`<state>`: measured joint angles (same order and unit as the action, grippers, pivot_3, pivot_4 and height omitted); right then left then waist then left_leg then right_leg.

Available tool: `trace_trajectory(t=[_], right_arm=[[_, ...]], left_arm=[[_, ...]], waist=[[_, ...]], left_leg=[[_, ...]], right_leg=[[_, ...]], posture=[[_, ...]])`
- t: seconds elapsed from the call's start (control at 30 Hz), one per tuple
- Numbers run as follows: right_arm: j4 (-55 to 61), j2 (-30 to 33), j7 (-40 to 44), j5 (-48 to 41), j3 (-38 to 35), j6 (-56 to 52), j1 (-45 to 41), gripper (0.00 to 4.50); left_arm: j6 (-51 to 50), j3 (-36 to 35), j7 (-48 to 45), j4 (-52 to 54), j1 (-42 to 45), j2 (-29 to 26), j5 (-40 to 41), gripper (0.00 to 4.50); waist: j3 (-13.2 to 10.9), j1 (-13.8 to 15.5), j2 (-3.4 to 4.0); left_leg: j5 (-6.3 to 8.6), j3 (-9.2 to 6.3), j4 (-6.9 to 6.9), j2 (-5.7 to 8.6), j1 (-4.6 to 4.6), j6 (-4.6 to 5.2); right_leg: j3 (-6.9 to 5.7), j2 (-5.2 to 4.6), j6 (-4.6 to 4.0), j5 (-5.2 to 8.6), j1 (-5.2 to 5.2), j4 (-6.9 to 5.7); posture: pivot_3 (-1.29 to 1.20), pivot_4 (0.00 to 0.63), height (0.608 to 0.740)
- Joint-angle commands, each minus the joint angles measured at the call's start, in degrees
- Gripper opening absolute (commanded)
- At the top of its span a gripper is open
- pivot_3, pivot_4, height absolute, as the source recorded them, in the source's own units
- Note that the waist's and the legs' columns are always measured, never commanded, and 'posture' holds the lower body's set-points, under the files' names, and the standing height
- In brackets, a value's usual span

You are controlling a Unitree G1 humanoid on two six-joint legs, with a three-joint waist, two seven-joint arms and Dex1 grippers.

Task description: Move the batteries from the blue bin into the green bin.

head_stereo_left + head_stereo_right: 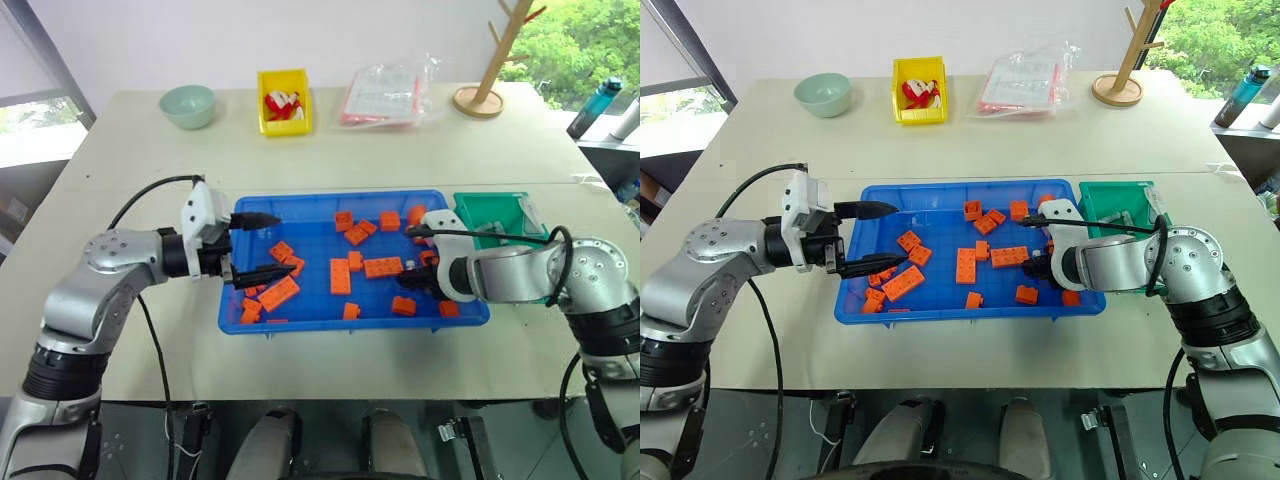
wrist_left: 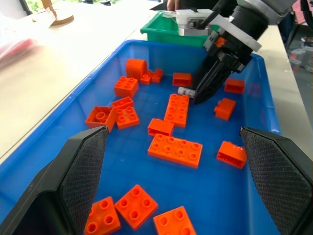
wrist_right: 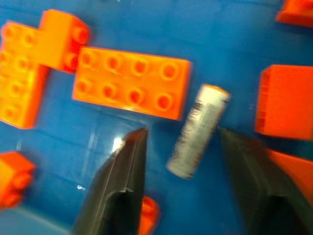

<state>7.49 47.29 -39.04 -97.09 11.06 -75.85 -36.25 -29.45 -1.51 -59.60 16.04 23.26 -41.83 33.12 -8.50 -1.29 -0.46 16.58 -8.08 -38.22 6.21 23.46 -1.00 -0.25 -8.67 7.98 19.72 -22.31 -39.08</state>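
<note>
Fingers of right gripper [image 3: 183, 171] apart, astride one battery [image 3: 198, 131] lying flat on blue bin [image 1: 300, 205] floor, nothing gripped yet. Long axis tilted slightly off finger line, beside long orange brick [image 3: 131, 82]. Left gripper [image 1: 262, 245] wide, empty, well apart. Green bin [image 1: 490, 212] just beyond right wrist. Battery clear from right wrist; barely a pale speck from head.

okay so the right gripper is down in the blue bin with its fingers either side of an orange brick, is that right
Not quite. The right gripper is down in the blue bin, but its fingers straddle a battery, not an orange brick; the right wrist view shows it. A long brick lies beside the battery.
</note>
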Motion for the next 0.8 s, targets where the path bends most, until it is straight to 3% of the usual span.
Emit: trace_trajectory(t=[0.03, 0.07, 0.33, 0.53, 0.67, 0.8], right_arm=[[0.5, 0.1, 4.3, 6.9, 0.0, -1.3, 0.7, 0.43], [0.9, 0.0, 5.8, 7.7, -0.2, -1.6, 0.7, 0.04], [4.5, 0.4, 13.8, 5.6, -5.2, -2.3, -2.2, 0.02], [4.4, 7.0, 21.7, 0.7, -13.2, -1.2, -8.9, 0.02], [4.0, 15.1, 26.4, 5.2, -19.1, -2.0, -4.6, 0.02], [4.1, 18.8, 30.3, 12.2, -23.6, -0.3, 2.3, 0.02]], left_arm=[[0.3, -2.0, 0.3, 1.9, 0.2, -0.6, 0.7, 4.5], [0.3, -2.0, 0.3, 1.8, 0.3, -0.6, 0.7, 4.5], [1.6, -1.6, -1.2, -0.7, 1.0, -0.6, 0.1, 4.5], [3.9, -1.5, -3.7, -3.9, 0.9, -1.0, -0.7, 4.5], [5.2, -2.0, -5.7, -6.2, 0.9, -1.9, -0.8, 4.5], [5.9, -2.1, -7.0, -8.8, 2.1, -2.5, -1.0, 4.5]], waist=[[0.0, 0.2, 0.0], [0.0, 0.3, -0.05], [0.0, 0.1, -0.07], [0.0, 0.1, 0.01], [0.0, 0.6, -0.04], [0.0, 0.3, -0.04]], left_leg=[[0.0, -0.01, 0.0, 0.01, 0.0, 0.0], [0.0, -0.04, -0.01, 0.03, 0.0, 0.0], [0.0, -0.05, 0.02, 0.02, 0.0, 0.0], [0.0, 0.0, 0.08, -0.01, 0.01, 0.0], [0.02, -0.05, 0.06, 0.02, 0.02, 0.04], [0.03, 0.01, 0.05, 0.01, 0.03, 0.06]], right_leg=[[0.0, -0.01, 0.0, 0.0, 0.0, 0.0], [0.0, -0.01, 0.0, 0.0, 0.02, 0.0], [0.01, -0.01, 0.0, 0.0, 0.0, 0.08], [0.0, 0.0, 0.0, 0.0, -0.04, 0.09], [-0.02, -0.02, 0.0, 0.0, 0.0, 0.17], [-0.01, -0.02, 0.0, 0.0, 0.02, 0.33]], posture=[[0.0, 0.15, 0.719], [0.0, 0.15, 0.719], [0.0, 0.15, 0.719], [0.0, 0.15, 0.719], [0.0, 0.15, 0.719], [0.0, 0.15, 0.719]])
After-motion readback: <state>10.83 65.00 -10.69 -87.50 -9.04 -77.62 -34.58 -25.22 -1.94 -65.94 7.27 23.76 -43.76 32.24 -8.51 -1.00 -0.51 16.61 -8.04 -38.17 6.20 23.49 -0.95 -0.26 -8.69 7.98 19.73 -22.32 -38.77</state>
